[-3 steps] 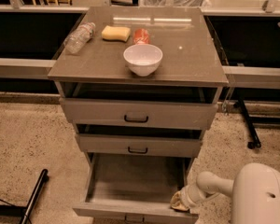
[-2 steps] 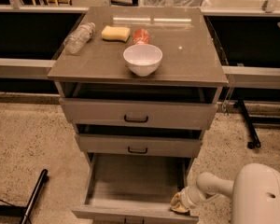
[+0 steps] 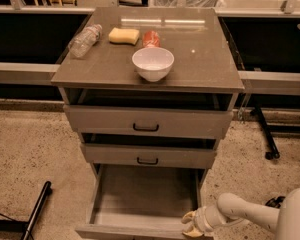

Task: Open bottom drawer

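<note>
Camera view: bottom drawer (image 3: 145, 196) stands well out below the bench's (image 3: 205, 71) front edge, claw (image 3: 192, 225) at its right front corner, probably to pull; its grip cannot be told

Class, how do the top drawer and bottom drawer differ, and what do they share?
The bottom drawer is pulled far out; the top drawer barely. The top drawer is as wide as the bottom drawer. The gripper is at the bottom drawer's front corner, away from the top drawer. Both are grey.
</note>
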Robot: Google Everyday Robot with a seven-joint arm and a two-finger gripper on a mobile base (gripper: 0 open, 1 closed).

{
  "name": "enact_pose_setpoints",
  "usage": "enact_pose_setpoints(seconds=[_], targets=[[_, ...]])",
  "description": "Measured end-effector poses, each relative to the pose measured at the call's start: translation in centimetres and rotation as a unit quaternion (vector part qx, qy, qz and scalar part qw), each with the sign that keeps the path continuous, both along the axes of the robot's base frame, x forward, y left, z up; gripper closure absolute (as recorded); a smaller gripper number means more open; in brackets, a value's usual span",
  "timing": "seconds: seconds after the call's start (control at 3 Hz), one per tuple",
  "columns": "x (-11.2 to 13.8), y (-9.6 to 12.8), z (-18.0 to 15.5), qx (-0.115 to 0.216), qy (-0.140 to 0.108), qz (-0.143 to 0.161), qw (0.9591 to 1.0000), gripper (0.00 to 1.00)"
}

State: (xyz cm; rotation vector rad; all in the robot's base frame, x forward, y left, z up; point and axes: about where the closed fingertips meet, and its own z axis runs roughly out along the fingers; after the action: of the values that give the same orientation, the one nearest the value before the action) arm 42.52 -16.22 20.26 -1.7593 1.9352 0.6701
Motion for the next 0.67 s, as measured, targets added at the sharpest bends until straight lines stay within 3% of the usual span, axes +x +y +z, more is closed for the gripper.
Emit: enact_pose_setpoints(seconds=[0.33,0.67], targets=[[-0.5,0.1,4.6,0.002,-0.056,-0.004,0.9984,0.36],[-1.4,-0.1,8.4,-0.008,-0.097,-0.017,0.9951,0.12]])
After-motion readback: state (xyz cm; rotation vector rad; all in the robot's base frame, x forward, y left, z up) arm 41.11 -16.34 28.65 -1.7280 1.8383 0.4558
